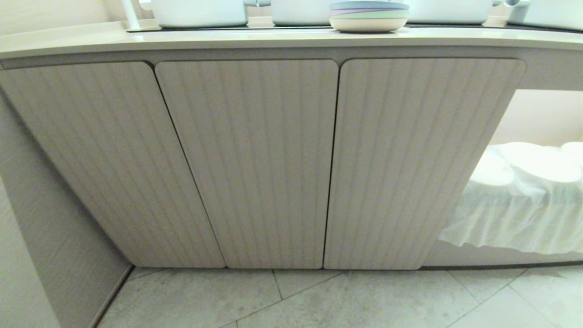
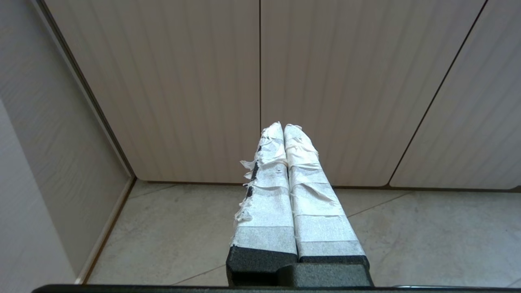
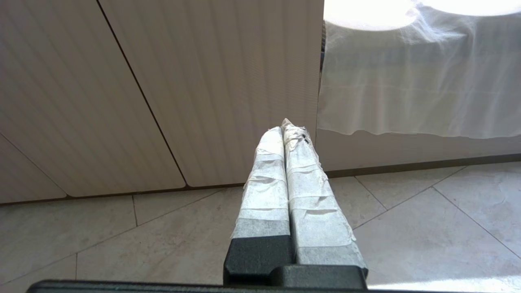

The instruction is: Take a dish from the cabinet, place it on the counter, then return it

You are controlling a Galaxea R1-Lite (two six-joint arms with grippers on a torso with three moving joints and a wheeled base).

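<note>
The cabinet [image 1: 255, 159] faces me with its three fluted beige doors closed; the dish is hidden. Above it runs the cream counter [image 1: 114, 43]. Neither arm shows in the head view. In the left wrist view my left gripper [image 2: 283, 127] hangs low over the floor tiles, shut, its white-taped fingers pressed together and empty, pointing at the cabinet doors [image 2: 260, 89]. In the right wrist view my right gripper [image 3: 285, 128] is also shut and empty, pointing at the right door's edge [image 3: 244, 81].
A stack of pastel plates with a blue top [image 1: 369, 16] and white pots [image 1: 200, 12] stand on the counter. A doorless recess at the right holds white-draped plates [image 1: 524, 191]. A side wall [image 1: 41, 218] closes the left. Grey floor tiles [image 1: 319, 296] lie below.
</note>
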